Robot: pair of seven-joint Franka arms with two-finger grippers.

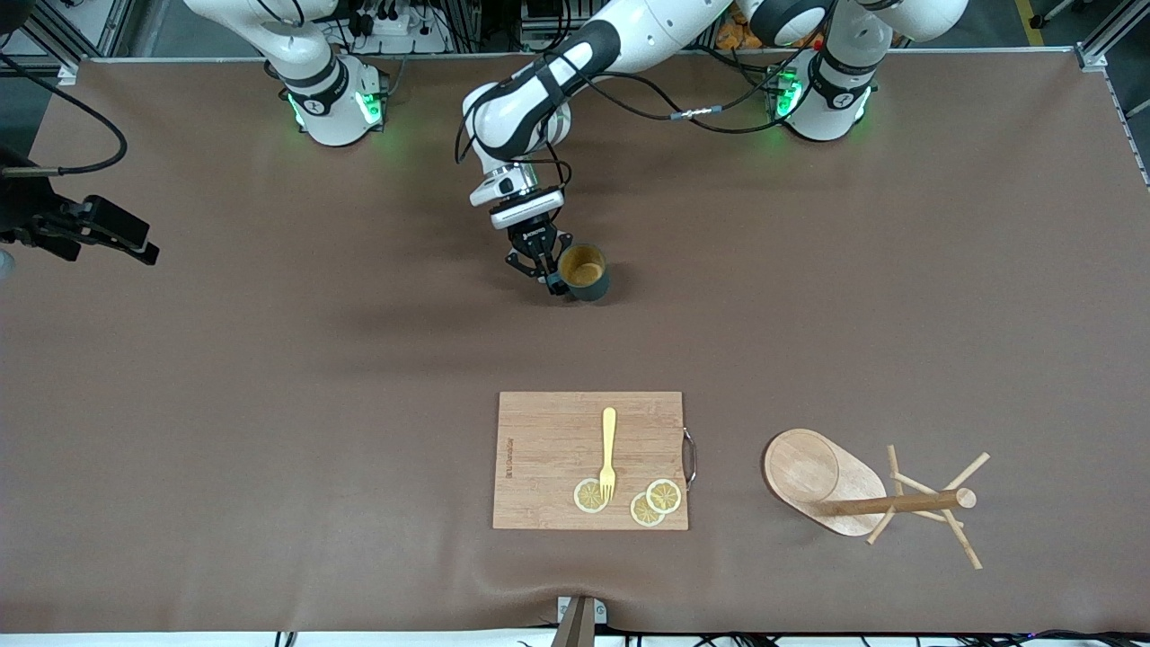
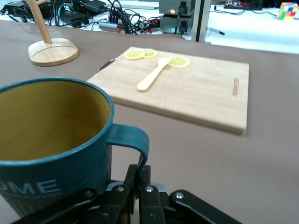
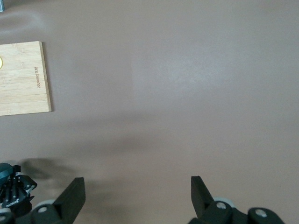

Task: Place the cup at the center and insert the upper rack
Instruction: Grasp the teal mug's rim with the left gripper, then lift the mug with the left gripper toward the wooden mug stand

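The cup (image 1: pixel 586 272) is a dark teal mug with a yellowish inside, upright near the middle of the table. My left gripper (image 1: pixel 544 267) is shut on its side handle (image 2: pixel 136 140); in the left wrist view the black fingers (image 2: pixel 132 175) pinch the handle's lower end beside the cup (image 2: pixel 51 140). I cannot tell whether the cup's bottom touches the table. The upper rack (image 1: pixel 885 503), a light wooden mug tree, stands on its oval base (image 2: pixel 53 52) toward the left arm's end, near the front camera. My right gripper (image 3: pixel 137 185) waits open over bare table at the right arm's end.
A wooden cutting board (image 1: pixel 590 460) lies nearer to the front camera than the cup, with a yellow fork (image 1: pixel 608 454) and lemon slices (image 1: pixel 654 501) on it. A brown mat (image 1: pixel 269 404) covers the table.
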